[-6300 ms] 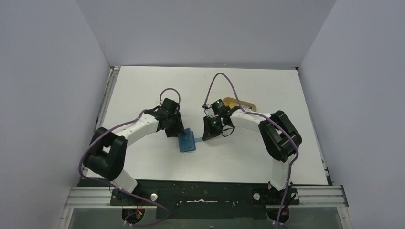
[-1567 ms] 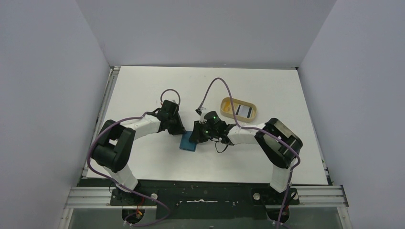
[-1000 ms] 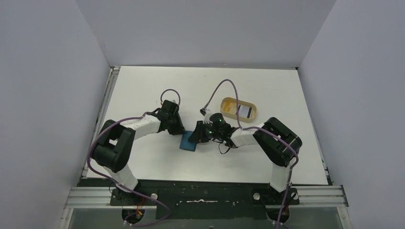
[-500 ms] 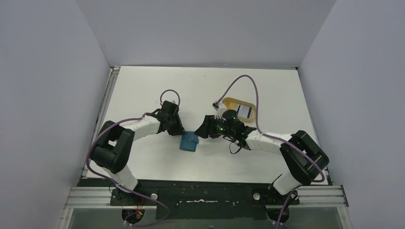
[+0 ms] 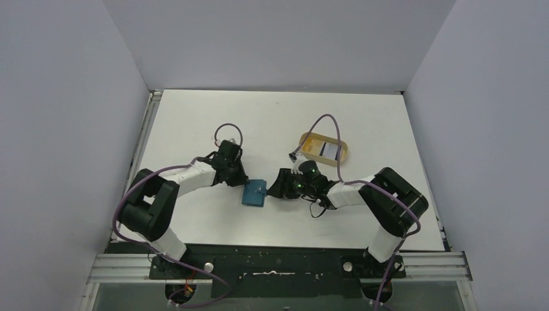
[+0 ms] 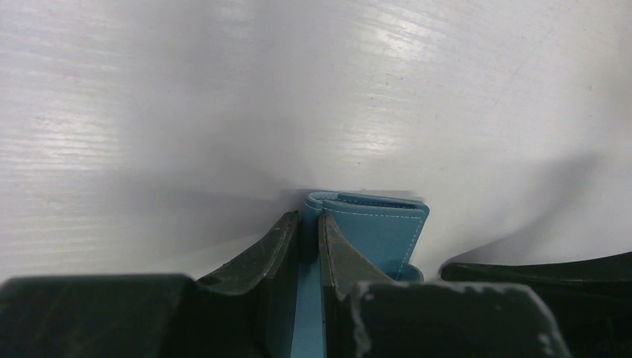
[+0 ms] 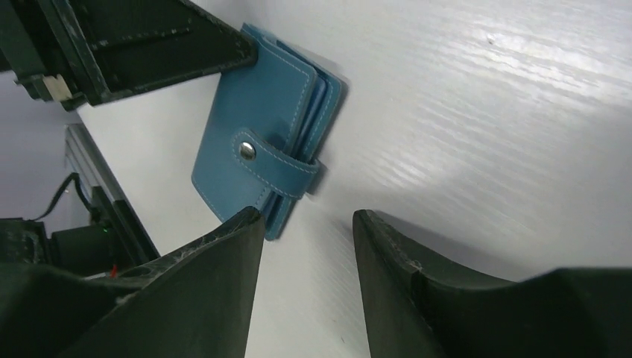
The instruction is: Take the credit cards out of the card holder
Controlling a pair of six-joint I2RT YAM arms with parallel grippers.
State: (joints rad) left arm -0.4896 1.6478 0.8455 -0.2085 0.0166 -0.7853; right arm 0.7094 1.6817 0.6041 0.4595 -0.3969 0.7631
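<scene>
The white table carries everything, with the wallet lying flat near its middle, towards the near edge. The left arm reaches in from the left of the wallet and the right arm from the right, so the two wrists face each other across it. Further back and to the right of the wallet, well apart from it, sits a tan oval tray. A purple cable from the right arm loops over the tray.

The wallet is teal-blue and folded shut. Its short strap wraps round one edge and is fastened by a metal snap. No card edge shows at the wallet from any view.

The left claw is clamped on the wallet: its two fingers pinch a thin teal edge between them at the wallet's far left corner. The right claw stands with its fingers spread apart, low over the table just beside the strap edge of the wallet and gripping nothing; whether one finger brushes the wallet's corner cannot be told.

One card, white with a dark band, lies inside the tray, far from the wallet; a yellowish patch beside it is too small to make out
</scene>
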